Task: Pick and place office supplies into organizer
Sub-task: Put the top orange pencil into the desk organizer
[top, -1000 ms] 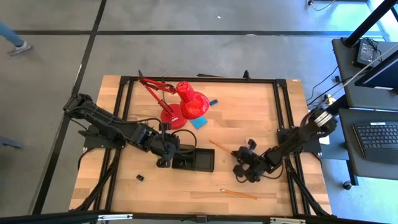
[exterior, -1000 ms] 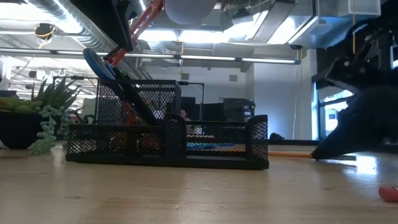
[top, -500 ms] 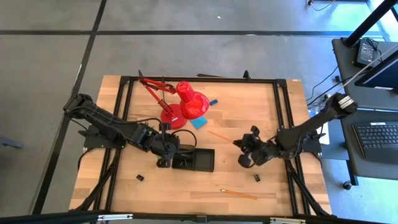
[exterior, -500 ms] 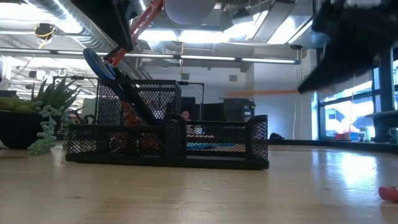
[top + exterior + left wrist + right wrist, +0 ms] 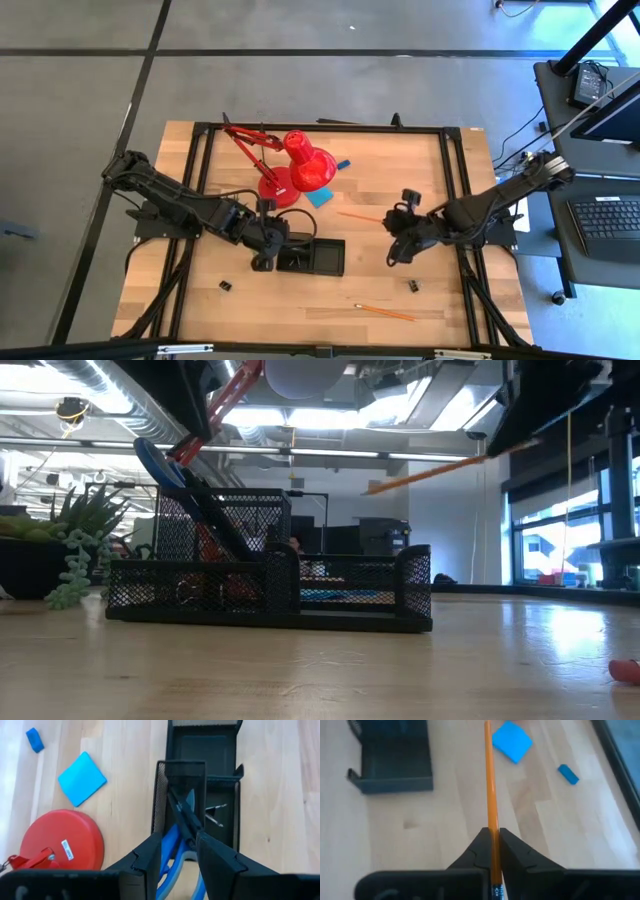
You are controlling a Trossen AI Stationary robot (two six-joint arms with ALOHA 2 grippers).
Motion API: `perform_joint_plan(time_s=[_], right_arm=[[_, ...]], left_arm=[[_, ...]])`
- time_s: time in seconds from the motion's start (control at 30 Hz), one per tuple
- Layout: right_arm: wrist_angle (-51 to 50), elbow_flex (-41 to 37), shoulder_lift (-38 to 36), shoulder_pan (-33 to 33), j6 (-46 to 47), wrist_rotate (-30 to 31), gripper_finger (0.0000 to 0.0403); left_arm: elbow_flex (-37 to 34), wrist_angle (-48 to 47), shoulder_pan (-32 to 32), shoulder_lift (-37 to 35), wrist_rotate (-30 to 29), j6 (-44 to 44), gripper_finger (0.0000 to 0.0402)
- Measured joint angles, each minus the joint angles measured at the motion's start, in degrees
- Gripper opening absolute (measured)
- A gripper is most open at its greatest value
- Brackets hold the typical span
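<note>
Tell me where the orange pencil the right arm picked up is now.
The pencil is clamped in the right hand, lifted above the table right of the organizer; in the high view it points toward the blue note pad.

a black mesh organizer (image 5: pixel 270 590) sits on the wooden table (image 5: pixel 320 670), blue-handled scissors (image 5: pixel 165 465) leaning in it. an orange pencil (image 5: pixel 440 468) hangs tilted above. a green plant (image 5: pixel 70 550) stands just beside the organizer.
</note>
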Motion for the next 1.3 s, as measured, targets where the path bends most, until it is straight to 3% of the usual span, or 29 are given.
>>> perform_joint_plan(time_s=[0.37,0.77,1.0,1.3], right_arm=[[0.19,8.58,8.33,-0.37,-5.93,-1.48,0.0025],[1.82,13.43,14.12,-1.69,-10.18,-0.55,0.0022],[2.12,13.5,14.06,-3.09,-11.26,-1.0,0.0022],[1.47,13.5,14.06,-5.66,-13.12,-1.23,0.0022]], left_arm=[[0.0,13.8,1.47,0.54,-0.32,12.27,0.0137],[0.09,29.26,8.16,13.42,-1.14,25.13,0.0154],[0.76,29.26,8.63,14.7,-2.25,25.63,0.0155],[0.76,30.86,6.6,11.21,-0.06,27.05,0.0155]])
